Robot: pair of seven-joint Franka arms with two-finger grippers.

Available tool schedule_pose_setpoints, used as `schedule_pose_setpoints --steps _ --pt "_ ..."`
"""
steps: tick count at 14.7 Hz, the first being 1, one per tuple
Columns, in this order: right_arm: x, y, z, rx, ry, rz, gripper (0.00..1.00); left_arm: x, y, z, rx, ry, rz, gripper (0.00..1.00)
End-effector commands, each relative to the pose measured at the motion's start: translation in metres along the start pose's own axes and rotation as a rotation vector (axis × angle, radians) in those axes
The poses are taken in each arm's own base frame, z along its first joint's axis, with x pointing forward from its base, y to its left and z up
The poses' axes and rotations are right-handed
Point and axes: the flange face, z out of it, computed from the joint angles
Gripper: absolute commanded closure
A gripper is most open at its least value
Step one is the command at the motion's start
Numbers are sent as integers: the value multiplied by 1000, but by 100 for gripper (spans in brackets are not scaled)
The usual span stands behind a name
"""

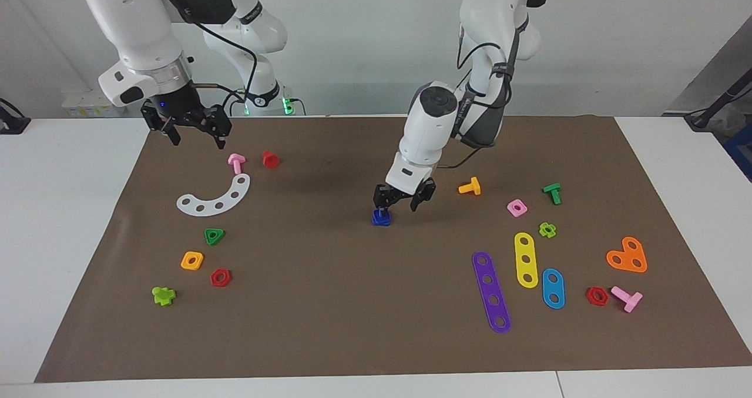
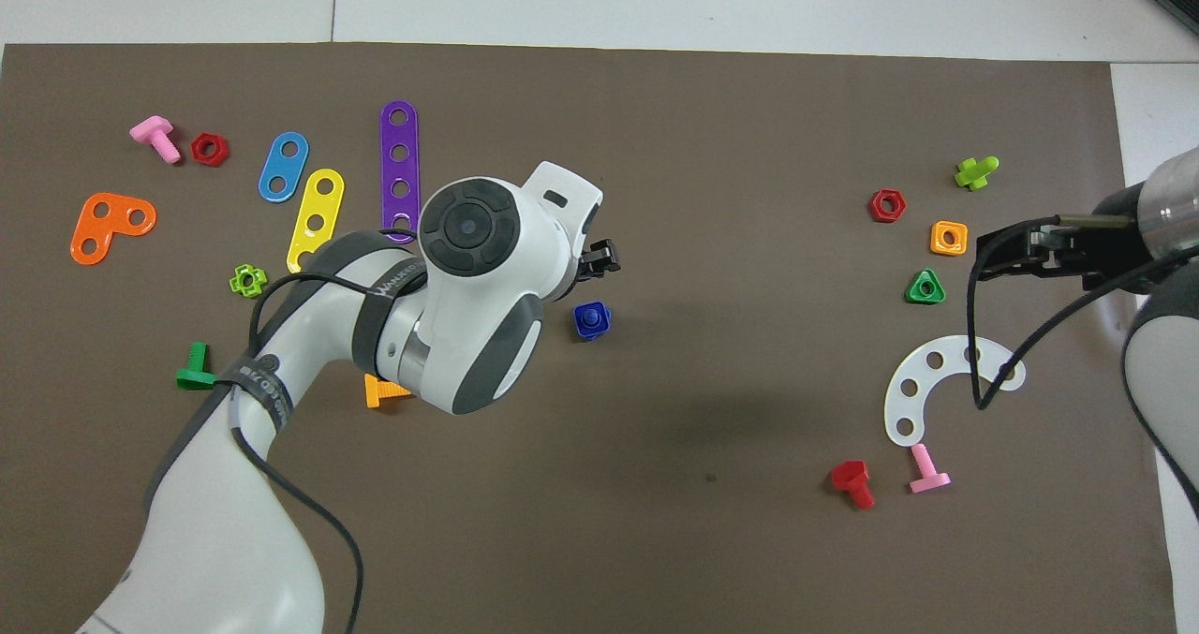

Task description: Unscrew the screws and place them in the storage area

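A small dark-blue screw [image 1: 381, 213] sits in a blue square nut [image 1: 381, 220] on the brown mat [image 1: 329, 304], near the middle; it also shows in the overhead view [image 2: 592, 317]. My left gripper [image 1: 402, 205] is open and low over the mat, with both fingertips still higher than the screw and off to its side. In the overhead view its wrist hides most of the gripper [image 2: 599, 261]. My right gripper [image 1: 197, 134] is open and empty, raised over the mat's edge near the white curved strip [image 1: 214, 201]. The storage area [image 1: 252, 242] is bare mat by the green triangular nut [image 1: 214, 236].
An orange square nut [image 1: 192, 261], red hexagonal nut [image 1: 220, 277], pink screw [image 1: 236, 163] and red screw [image 1: 270, 159] lie toward the right arm's end. Purple [image 1: 492, 292], yellow [image 1: 526, 260] and blue [image 1: 553, 288] strips and an orange screw [image 1: 470, 187] lie toward the left arm's end.
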Motion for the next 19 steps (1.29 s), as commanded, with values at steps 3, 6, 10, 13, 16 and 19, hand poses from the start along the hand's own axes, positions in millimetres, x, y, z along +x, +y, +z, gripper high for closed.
schedule_pose_setpoints --steps 3,6,10,13,16,19 --pt "-10 -1 1 -7 11 21 0 -29 12 47 47 -27 35 23" --pt "-11 0 0 -7 11 22 0 -36 5 57 66 -45 36 27" --pt "-11 -1 2 -7 9 20 0 -36 4 60 61 -40 35 36" --pt "-11 0 1 -7 11 22 0 -36 5 60 57 -35 34 41" --pt "-11 0 1 -7 11 23 0 -42 4 66 66 -44 39 51" --pt "-11 0 1 -7 11 23 0 -43 2 67 70 -47 38 77"
